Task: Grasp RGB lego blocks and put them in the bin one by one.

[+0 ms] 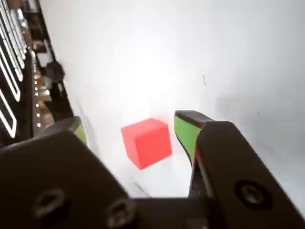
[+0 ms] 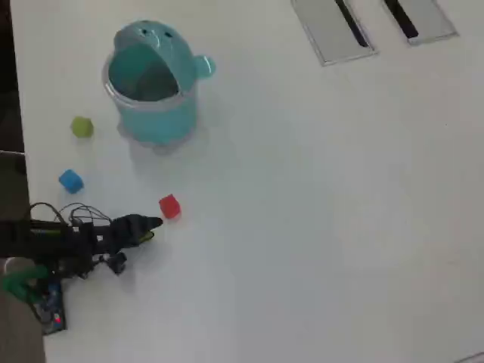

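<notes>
Only about half open, the jaws of the gripper (image 1: pixel 133 125), with the red block (image 1: pixel 146 142) sitting on the white table (image 1: pixel 157 57) in the gap between them, nearer the right-hand finger (image 1: pixel 187 130) in the wrist view yet touching neither. Green pads on the inner faces of both fingers, the left one only a sliver at the edge of the black housing. Block resting flat on the tabletop, one corner turned toward the camera, not lifted.

From the overhead view: gripper (image 2: pixel 151 227) low at the left of the table (image 2: pixel 318 227), pointing rightward, tip just beside the red block (image 2: pixel 169 206), which lies slightly up and to the right of it. Blue block (image 2: pixel 70 181) further left, near the table's edge, apart from the arm. Yellow-green block (image 2: pixel 82 127) above that, just beside the bin (image 2: pixel 155 113) on its left side (not touching it, as far as can be seen). Bin standing upright in the upper left, teal, lid flipped back with its two dot eyes showing and a small knob jutting to the right; nothing to be made out inside. All three blocks outside the bin, on the bare tabletop. Two grey panels with dark strips (image 2: pixel 333 30) at the top right, well apart from everything else.
</notes>
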Available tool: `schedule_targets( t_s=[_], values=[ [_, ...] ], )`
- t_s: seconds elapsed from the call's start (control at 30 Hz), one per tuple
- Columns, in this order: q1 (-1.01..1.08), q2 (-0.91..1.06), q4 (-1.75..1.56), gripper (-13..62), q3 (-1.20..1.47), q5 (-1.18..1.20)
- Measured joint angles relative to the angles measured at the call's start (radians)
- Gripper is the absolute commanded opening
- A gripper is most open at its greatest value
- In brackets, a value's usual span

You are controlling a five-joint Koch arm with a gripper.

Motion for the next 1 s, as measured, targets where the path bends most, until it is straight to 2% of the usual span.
schedule_targets(
  t_s=[1.0],
  values=[
    [-0.006, 0.0, 0.0, 33.0, 0.0, -0.049]
  ],
)
